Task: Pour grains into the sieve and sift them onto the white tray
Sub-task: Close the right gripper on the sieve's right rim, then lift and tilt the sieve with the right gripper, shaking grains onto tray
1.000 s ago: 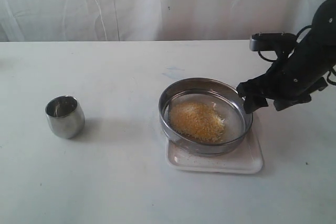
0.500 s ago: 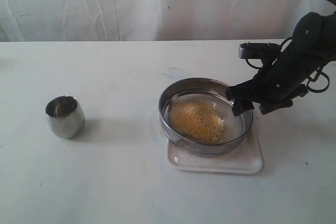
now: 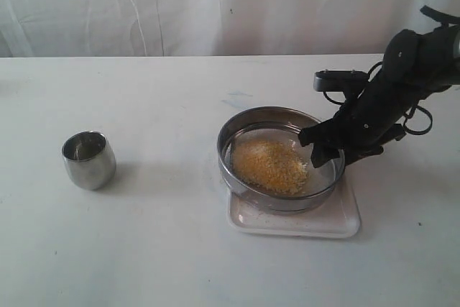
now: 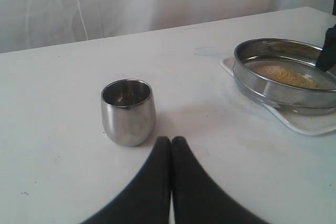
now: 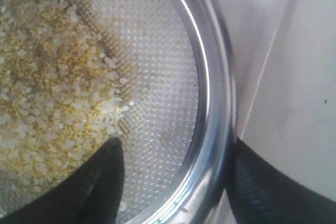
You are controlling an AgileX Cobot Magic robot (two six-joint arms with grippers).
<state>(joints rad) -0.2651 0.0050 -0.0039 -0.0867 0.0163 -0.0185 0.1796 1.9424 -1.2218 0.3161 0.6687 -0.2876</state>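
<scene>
On the white table, read as a clock face in the exterior view, the sieve sat toward four o'clock, resting on the white tray. The tray's lip showed past the steel rim from about four to seven o'clock. The grains lay in a golden heap on the mesh, spread from the sieve's middle toward its seven o'clock side, with paler, coarser bits mixed through the yellow. Bare mesh showed around the heap toward the rim at three o'clock. The right gripper reached in from the three o'clock edge of the table and met the sieve at about its three o'clock rim. Its jaws stood apart and straddled the rim: one of its fingers hung inside over the mesh at the edge of the grains, and the other sat outside, just beside the wall. A strip of mesh showed between the inner finger and the rim, so the pincer was released, not clenched on the steel. Well apart, at nine o'clock on the table, a small rounded steel cup stood upright, its mouth open upward. The left gripper hovered near the cup, apart from it, with both jaws pressed flat together, clenched on nothing.
</scene>
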